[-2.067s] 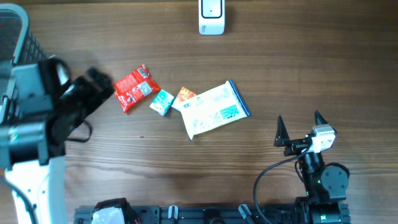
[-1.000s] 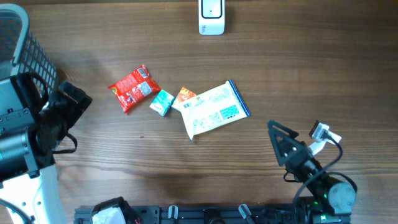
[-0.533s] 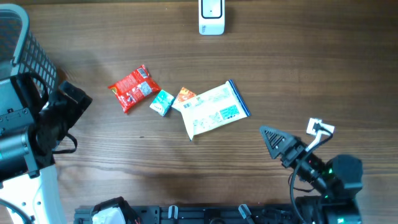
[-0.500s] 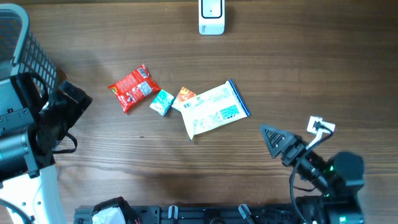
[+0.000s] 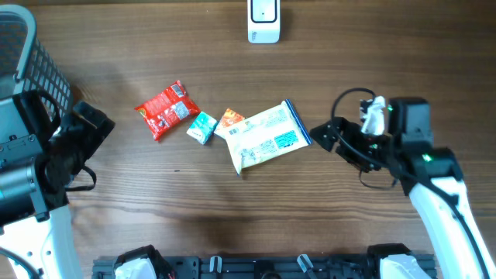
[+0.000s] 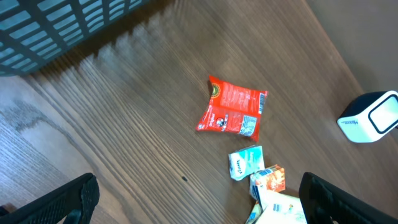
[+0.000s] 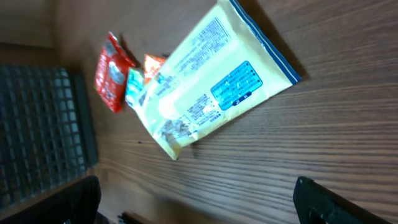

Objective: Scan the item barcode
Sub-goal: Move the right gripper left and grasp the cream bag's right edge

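Observation:
Several items lie mid-table: a cream pouch with blue print (image 5: 267, 137), a small orange box (image 5: 230, 119), a teal packet (image 5: 203, 127) and a red packet (image 5: 164, 109). The white scanner (image 5: 263, 21) stands at the far edge. My right gripper (image 5: 327, 136) is open just right of the pouch's blue end and holds nothing. Its wrist view shows the pouch (image 7: 211, 93) ahead of the open right gripper (image 7: 199, 202). My left gripper (image 5: 87, 124) is open at the left, apart from the red packet (image 6: 234, 115). Nothing is held between the left gripper's (image 6: 199, 202) fingers.
A grey wire basket (image 5: 23, 54) stands at the far left, behind the left arm. It also fills the top left of the left wrist view as the basket (image 6: 56, 25). The scanner (image 6: 372, 116) shows at that view's right edge.
The right arm has swung up from the front edge and now sits just right of the pouch. The left arm has stayed put after pulling back left. Both grippers remain open.

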`<state>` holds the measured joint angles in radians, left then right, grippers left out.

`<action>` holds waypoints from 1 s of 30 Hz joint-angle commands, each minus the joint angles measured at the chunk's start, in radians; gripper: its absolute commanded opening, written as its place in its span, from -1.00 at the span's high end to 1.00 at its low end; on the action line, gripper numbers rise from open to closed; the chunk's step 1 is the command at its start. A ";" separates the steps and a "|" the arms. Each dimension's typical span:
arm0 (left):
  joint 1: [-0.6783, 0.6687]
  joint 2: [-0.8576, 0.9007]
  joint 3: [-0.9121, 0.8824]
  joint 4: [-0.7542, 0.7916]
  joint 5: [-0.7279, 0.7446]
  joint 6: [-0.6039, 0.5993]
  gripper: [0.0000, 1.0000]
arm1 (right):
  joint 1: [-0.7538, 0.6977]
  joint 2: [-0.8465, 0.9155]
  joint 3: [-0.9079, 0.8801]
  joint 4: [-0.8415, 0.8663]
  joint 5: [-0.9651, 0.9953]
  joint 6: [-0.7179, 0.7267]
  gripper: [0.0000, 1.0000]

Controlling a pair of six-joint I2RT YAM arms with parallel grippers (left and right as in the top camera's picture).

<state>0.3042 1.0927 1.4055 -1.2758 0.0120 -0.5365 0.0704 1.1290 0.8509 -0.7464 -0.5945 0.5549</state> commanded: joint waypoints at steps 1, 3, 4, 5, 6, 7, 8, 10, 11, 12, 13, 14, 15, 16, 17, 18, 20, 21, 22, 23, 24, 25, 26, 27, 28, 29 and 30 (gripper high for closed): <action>0.006 -0.003 0.006 0.003 -0.013 0.005 -1.00 | 0.022 0.130 0.026 0.061 0.024 0.121 -0.99; 0.006 -0.003 0.006 0.003 -0.013 0.005 -1.00 | 0.022 0.185 0.026 0.088 0.037 0.171 -0.99; 0.006 -0.003 0.006 0.003 -0.013 0.005 -1.00 | 0.022 0.211 0.026 0.100 0.042 0.179 -0.99; 0.006 -0.003 0.006 0.003 -0.014 0.005 -1.00 | 0.022 0.230 0.026 0.105 0.041 0.178 -0.99; 0.006 -0.003 0.006 0.003 -0.013 0.005 -1.00 | 0.022 0.257 0.026 0.108 0.040 0.174 -1.00; 0.006 -0.003 0.006 0.003 -0.013 0.005 -1.00 | 0.022 0.289 0.026 0.114 0.040 0.144 -0.99; 0.006 -0.003 0.006 0.003 -0.013 0.005 -1.00 | 0.022 0.308 0.026 0.122 0.040 0.121 -1.00; 0.006 -0.003 0.006 0.003 -0.013 0.005 -1.00 | 0.022 0.365 0.025 0.156 0.041 0.063 -0.99; 0.006 -0.003 0.006 0.003 -0.013 0.005 -1.00 | 0.022 0.393 0.025 0.167 0.041 0.063 -1.00; 0.006 -0.003 0.006 0.003 -0.013 0.005 -1.00 | 0.022 0.415 0.025 0.173 0.040 0.071 -0.99; 0.006 -0.003 0.006 0.003 -0.013 0.005 -1.00 | 0.022 0.436 0.025 0.177 0.039 0.081 -0.99; 0.006 -0.003 0.006 0.003 -0.013 0.005 -1.00 | 0.022 0.473 0.025 0.187 0.022 0.083 -0.99; 0.006 -0.003 0.006 0.003 -0.013 0.005 -1.00 | 0.022 0.509 0.025 0.201 -0.001 0.082 -0.99; 0.006 -0.003 0.006 0.003 -0.013 0.005 -1.00 | 0.022 0.538 0.025 0.217 -0.024 0.078 -0.99; 0.006 -0.003 0.006 0.003 -0.013 0.005 -1.00 | 0.022 0.558 0.025 0.230 -0.044 0.075 -1.00; 0.006 -0.003 0.006 0.003 -0.014 0.005 -1.00 | 0.022 0.586 0.025 0.250 -0.069 0.074 -1.00; 0.006 -0.003 0.006 0.003 -0.013 0.005 -1.00 | 0.022 0.634 0.025 0.286 -0.114 0.074 -0.99; 0.006 -0.003 0.006 0.003 -0.013 0.005 -1.00 | 0.024 0.660 0.025 0.306 -0.136 0.076 -0.99; 0.006 -0.003 0.006 0.003 -0.013 0.005 -1.00 | 0.026 0.679 0.025 0.320 -0.146 0.077 -0.99; 0.006 -0.003 0.006 0.003 -0.013 0.005 -1.00 | 0.028 0.692 0.025 0.328 -0.149 0.079 -0.99; 0.006 -0.003 0.006 0.003 -0.013 0.005 -1.00 | 0.032 0.708 0.025 0.335 -0.148 0.093 -1.00; 0.006 -0.003 0.006 0.003 -0.013 0.005 -1.00 | 0.040 0.719 0.025 0.338 -0.148 0.105 -1.00; 0.006 -0.003 0.006 0.003 -0.013 0.005 -1.00 | 0.055 0.730 0.025 0.344 -0.146 0.134 -0.99; 0.006 -0.003 0.006 0.003 -0.013 0.005 -1.00 | 0.076 0.731 0.025 0.353 -0.138 0.169 -0.99; 0.006 -0.003 0.006 0.003 -0.014 0.005 -1.00 | 0.087 0.731 0.025 0.362 -0.140 0.182 -0.99; 0.006 -0.003 0.006 0.003 -0.014 0.005 -1.00 | 0.095 0.731 0.025 0.362 -0.140 0.185 -1.00; 0.006 -0.003 0.006 0.003 -0.013 0.005 -1.00 | 0.107 0.731 0.025 0.367 -0.137 0.201 -0.99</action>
<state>0.3042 1.0927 1.4055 -1.2762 0.0120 -0.5365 0.1265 1.8069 0.8928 -0.3828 -0.7822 0.6983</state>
